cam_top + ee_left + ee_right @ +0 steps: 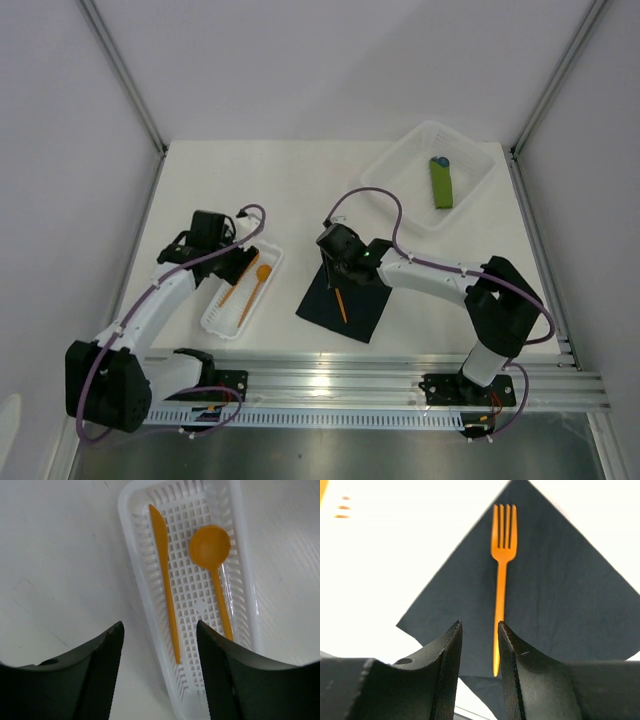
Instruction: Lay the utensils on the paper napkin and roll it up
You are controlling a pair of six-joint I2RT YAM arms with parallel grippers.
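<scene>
Open table (290,200) lies between the black napkin (362,312) and the white basket (213,322) at its nine o'clock. The right gripper (479,627) hovers over the napkin's fork (501,580). A clear tub (395,185) stands well apart at one o'clock.

Orange fork (503,555), black napkin (560,605)

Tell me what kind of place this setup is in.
Most likely a lab test cell, not a dining room: plain white panel walls box in the table, an aluminium rail runs along its near edge, and a fork lies staged on a black napkin.

The spoon (210,547) handle's end hides behind the left jaws.
</scene>
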